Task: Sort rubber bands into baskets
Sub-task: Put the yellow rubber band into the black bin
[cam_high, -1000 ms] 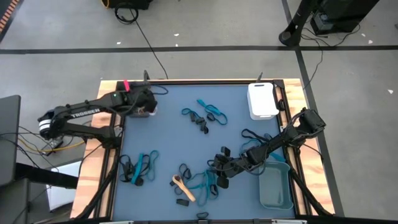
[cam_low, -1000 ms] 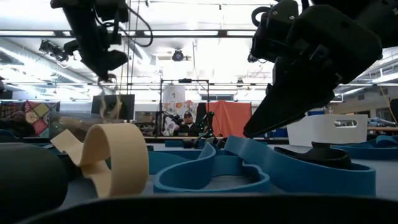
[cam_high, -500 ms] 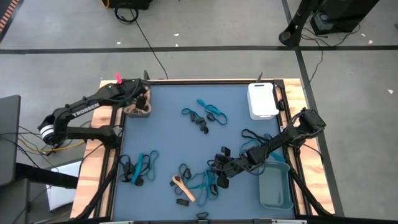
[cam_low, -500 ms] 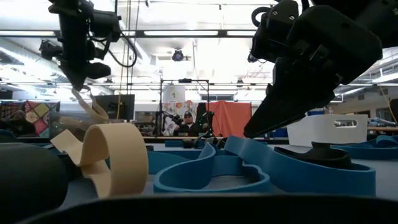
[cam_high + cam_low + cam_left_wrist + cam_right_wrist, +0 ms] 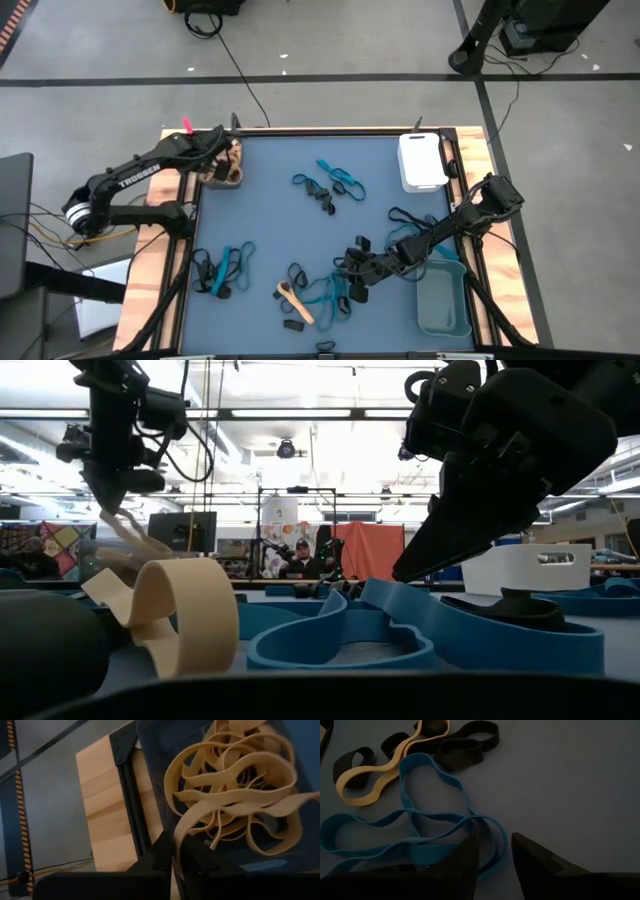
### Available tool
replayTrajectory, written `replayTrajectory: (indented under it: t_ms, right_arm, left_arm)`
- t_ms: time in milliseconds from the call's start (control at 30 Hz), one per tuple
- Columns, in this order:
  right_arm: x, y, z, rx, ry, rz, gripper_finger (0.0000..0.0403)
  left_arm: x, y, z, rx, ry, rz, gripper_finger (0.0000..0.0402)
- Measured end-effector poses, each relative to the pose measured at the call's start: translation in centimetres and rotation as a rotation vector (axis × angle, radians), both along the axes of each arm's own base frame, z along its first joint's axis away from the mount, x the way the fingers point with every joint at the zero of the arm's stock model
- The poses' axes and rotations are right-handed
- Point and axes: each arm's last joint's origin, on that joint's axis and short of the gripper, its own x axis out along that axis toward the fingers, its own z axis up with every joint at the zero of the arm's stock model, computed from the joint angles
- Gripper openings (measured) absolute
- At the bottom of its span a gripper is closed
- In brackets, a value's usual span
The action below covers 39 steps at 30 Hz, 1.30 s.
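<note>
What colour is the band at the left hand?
Tan band, clearest in the left wrist view.

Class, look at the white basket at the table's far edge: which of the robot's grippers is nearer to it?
Right. The right gripper sits low among blue bands, diagonally below the white basket. The left gripper hangs over the tan bands' basket across the table.
</note>
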Motion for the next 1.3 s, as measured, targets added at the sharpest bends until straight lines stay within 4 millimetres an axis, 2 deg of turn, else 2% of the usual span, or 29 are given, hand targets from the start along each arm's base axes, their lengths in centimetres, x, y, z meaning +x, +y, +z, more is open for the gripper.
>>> replayTrajectory:
  t_ms: [167, 300, 633, 933, 1167, 1300]
  right_arm:
    - [0.0, 0.0, 0.0, -0.001, 0.002, 0.0, 0.0128]
    - [0.0, 0.0, 0.0, -0.003, 0.001, -0.003, 0.0128]
    - [0.0, -0.1, 0.0, -0.016, -0.002, -0.016, 0.0128]
    - [-0.1, -0.1, -0.1, -0.025, 0.005, -0.01, 0.0128]
    - [-0.1, -0.1, -0.1, -0.029, 0.012, -0.011, 0.0128]
    - [-0.1, -0.1, -0.1, -0.03, 0.013, -0.011, 0.0128]
  left_arm:
    - [-0.7, 0.3, -0.9, 0.009, 0.036, 0.066, 0.0073]
    - [-0.9, 0.7, -1.0, 0.045, 0.035, 0.091, 0.0077]
    - [0.7, 2.4, 0.5, 0.208, -0.118, 0.033, 0.0044]
    - [1.5, 3.1, 1.2, 0.278, -0.222, 0.006, 0.0018]
    - [3.0, 3.3, 1.8, 0.204, -0.458, -0.207, 0.0008]
    - [3.5, 3.2, 2.0, 0.199, -0.514, -0.255, 0.0008]
